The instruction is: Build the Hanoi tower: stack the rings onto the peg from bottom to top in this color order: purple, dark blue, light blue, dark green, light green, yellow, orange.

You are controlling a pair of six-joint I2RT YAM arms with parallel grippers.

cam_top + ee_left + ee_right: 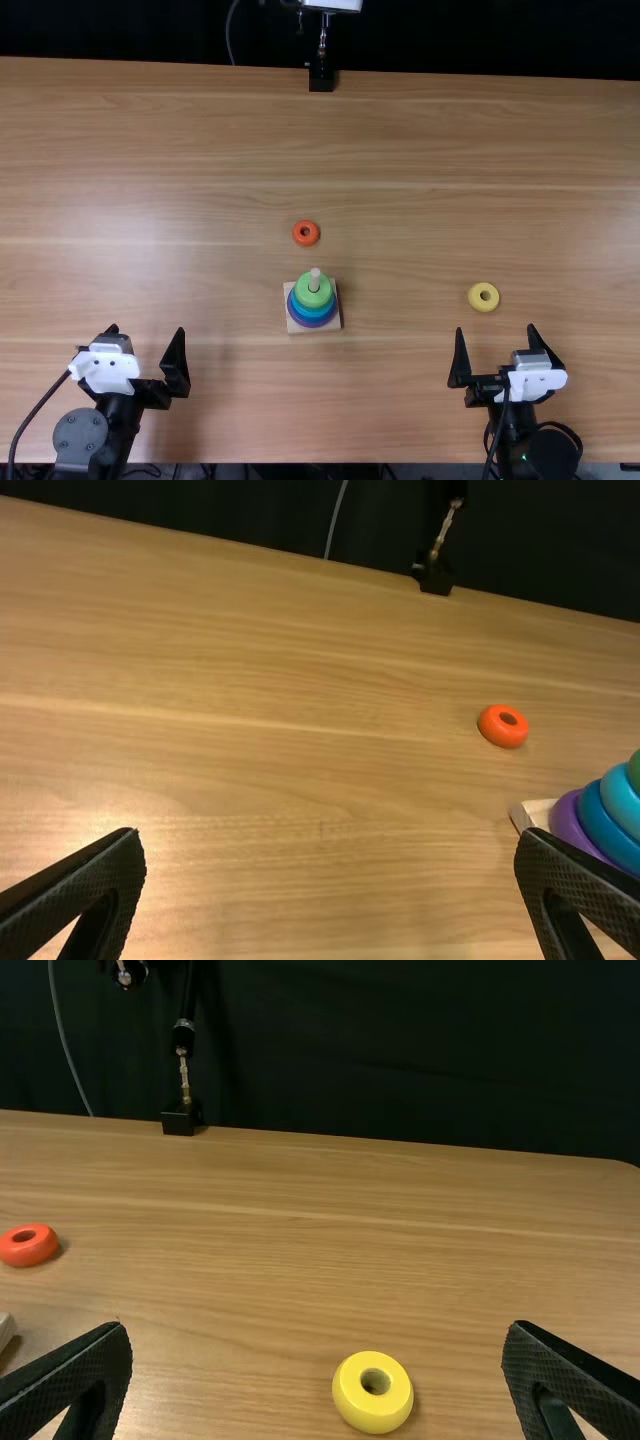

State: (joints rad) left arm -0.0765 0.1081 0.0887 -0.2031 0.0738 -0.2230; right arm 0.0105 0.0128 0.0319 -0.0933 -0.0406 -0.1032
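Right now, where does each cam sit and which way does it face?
Top view: fixed above the table's near edge, steeply down and forward; ring stack, both arms, left gripper and right gripper.
Left wrist view: on the left wrist, out across the table; part of the stack, its own two fingers, apart.
Right wrist view: on the right wrist, also out across the table; yellow ring, its own two fingers, apart.
Both wrist views share the orange ring.
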